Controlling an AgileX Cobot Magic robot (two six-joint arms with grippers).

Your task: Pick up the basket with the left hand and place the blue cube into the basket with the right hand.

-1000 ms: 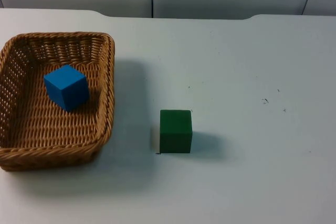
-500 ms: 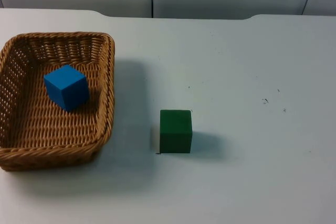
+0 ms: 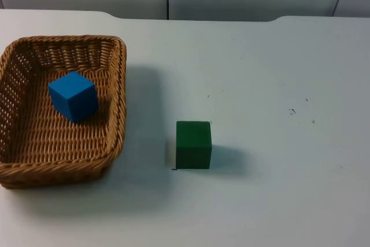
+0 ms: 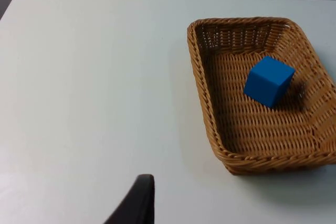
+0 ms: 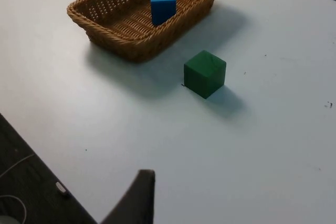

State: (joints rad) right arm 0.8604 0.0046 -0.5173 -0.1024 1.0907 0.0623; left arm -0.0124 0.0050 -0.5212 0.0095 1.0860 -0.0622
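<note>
Green cube point(image 3: 193, 144) beside basket point(image 3: 115, 143), apart.

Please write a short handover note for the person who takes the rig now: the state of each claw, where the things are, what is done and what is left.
Left claw: a fingertip hangs over bare table, away from the basket; open or shut cannot be told.
Right claw: a fingertip hangs over the table's near edge, away from both cubes; open or shut cannot be told.
Things: the basket stands on the table. The blue cube lies inside it. The green cube stands on the table beside the basket, apart from it.
Done: the blue cube is in the basket.
Left: judging by this, nothing for the cube; the basket is not held.
</note>
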